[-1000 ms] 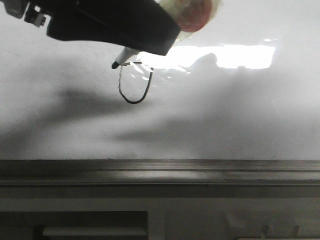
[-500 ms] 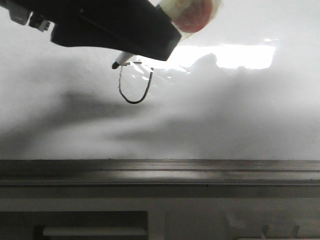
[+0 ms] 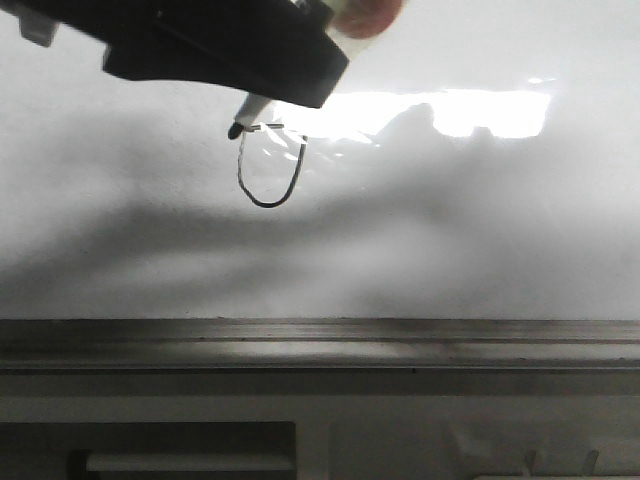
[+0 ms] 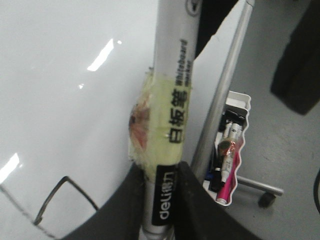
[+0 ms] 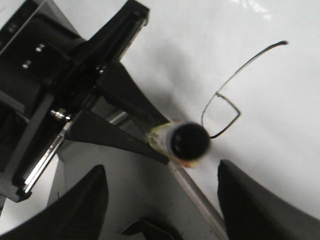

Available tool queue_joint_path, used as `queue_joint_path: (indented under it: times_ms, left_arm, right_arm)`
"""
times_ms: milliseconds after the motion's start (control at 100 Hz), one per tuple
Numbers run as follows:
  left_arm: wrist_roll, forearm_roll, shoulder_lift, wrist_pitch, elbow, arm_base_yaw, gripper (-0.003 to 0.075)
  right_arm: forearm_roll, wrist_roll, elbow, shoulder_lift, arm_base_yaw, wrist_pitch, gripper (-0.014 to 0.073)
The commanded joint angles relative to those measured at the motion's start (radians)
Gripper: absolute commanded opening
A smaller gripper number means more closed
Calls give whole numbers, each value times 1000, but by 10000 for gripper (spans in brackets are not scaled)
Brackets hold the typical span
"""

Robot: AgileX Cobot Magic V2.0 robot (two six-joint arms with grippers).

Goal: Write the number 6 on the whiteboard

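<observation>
Gripping a whiteboard marker (image 4: 170, 125), the left hand (image 4: 159, 210) has both fingers pressed against the barrel, just below a band of yellowish tape. In the front view the marker's dark tip (image 3: 234, 129) sits at the upper left end of the number 6 (image 3: 268, 168), touching or just off the whiteboard (image 3: 450, 230); contact cannot be confirmed. The drawn line is thin and black, with a narrow loop in the board's upper left area beside a bright glare patch (image 3: 480, 112). A grey ledge (image 3: 320, 345) runs along the board's lower edge. The right hand (image 5: 162, 200) is spread wide, its two dark fingers well apart and holding nothing, facing the marker's butt end (image 5: 189, 141).
</observation>
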Motion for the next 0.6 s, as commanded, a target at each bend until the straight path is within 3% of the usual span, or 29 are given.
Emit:
queue_joint_path:
  times_ms: [0, 110, 300, 590]
  left_arm:
    - [-77, -39, -55, -110, 13, -2, -20]
    - [-148, -112, -131, -269, 111, -2, -20]
    - [-155, -443, -240, -575, 226, -3, -20]
    - [-186, -471, -142, -665, 200, -3, -20]
  right_arm:
    - [30, -13, -31, -43, -40, -73, 449]
    - [26, -13, -18, -92, -110, -73, 449]
    - [32, -13, 30, -143, -161, -94, 449]
    - [72, -13, 46, -136, -161, -111, 449]
